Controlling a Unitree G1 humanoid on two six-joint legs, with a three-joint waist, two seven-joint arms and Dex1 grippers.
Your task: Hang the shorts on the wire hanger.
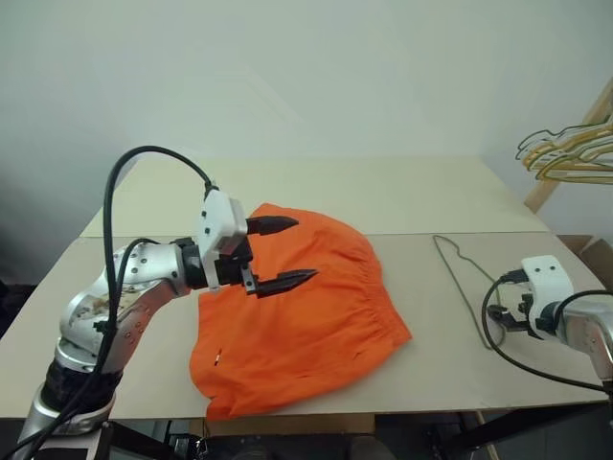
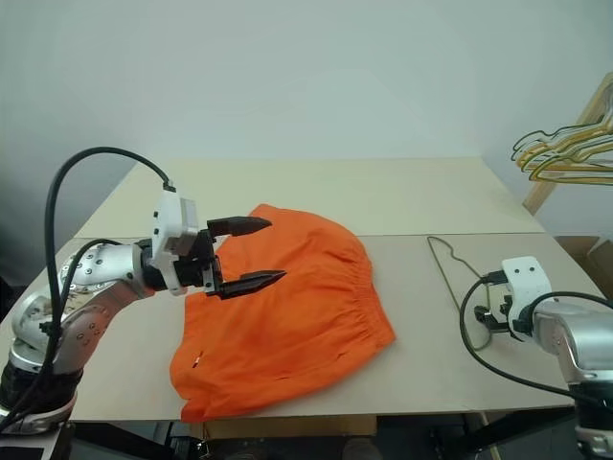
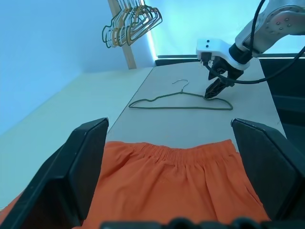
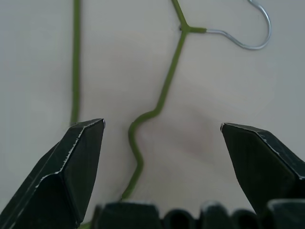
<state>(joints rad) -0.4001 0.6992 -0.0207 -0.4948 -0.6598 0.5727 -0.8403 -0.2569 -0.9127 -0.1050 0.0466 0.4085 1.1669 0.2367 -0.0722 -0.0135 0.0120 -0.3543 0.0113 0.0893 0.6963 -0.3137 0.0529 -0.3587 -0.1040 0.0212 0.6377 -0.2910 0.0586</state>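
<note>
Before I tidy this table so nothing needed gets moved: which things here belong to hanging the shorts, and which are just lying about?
Part of the job:
- the shorts, flat on the table
- the wire hanger, lying on the table beside them
- the left gripper, open above the shorts
- the right gripper, open above the hanger

Just about:
- the bunch of hangers on the wooden post to the right

the shorts [image 1: 297,316] lie on the table [image 1: 402,192], the wire hanger [image 1: 460,278] flat to their right.

text: none legible | labels: none | numbers: none
</note>
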